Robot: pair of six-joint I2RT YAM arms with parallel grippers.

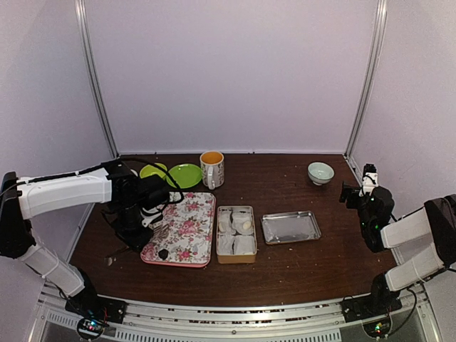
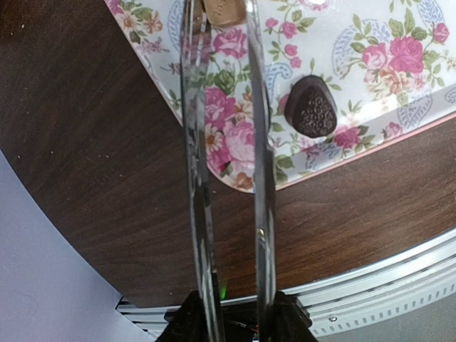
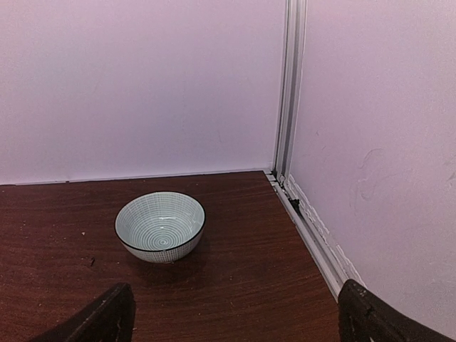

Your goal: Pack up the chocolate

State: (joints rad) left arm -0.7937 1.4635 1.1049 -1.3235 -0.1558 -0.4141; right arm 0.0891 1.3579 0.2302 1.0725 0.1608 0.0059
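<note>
Now the chocolate (image 2: 312, 106) lies on the flowery tray (image 2: 370, 43).
It looks tiny, light and easy to squash, best pinched softly by its sides; the left tool (image 2: 228, 107) holds metal tongs, narrowly apart, beside it, and the right tool (image 3: 235, 313) is wide apart.

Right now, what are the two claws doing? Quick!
Left claw: partly open, holding metal tongs, over the flowery tray's edge, beside the chocolate.
Right claw: wide open, empty.
</note>
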